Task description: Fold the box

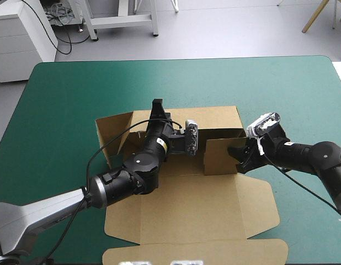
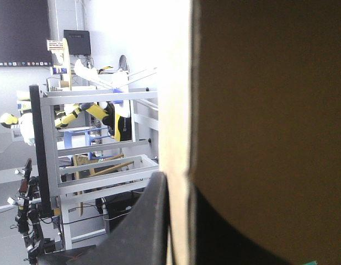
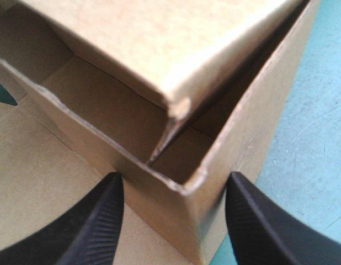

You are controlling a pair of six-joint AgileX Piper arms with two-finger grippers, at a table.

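The brown box [image 1: 187,204] lies mid-table, its far half partly raised into walls and its lid panel flat toward the near edge. My left gripper [image 1: 158,110] reaches over the far wall at the box's left part. In the left wrist view a board edge [image 2: 176,138] runs between its fingers [image 2: 151,221], so my left gripper [image 2: 179,182] is shut on the box. My right gripper [image 1: 240,156] is at the right end of the raised front wall [image 1: 220,154]. It stands open [image 3: 175,179], with the box's upright corner [image 3: 187,187] between its spread fingers.
A side flap [image 1: 112,132] stands out at the box's far left. Bare teal-green cover [image 1: 60,110] lies to the left, beyond the box and at the right [image 3: 314,127]. The flat lid flap [image 1: 203,251] reaches the table's near edge.
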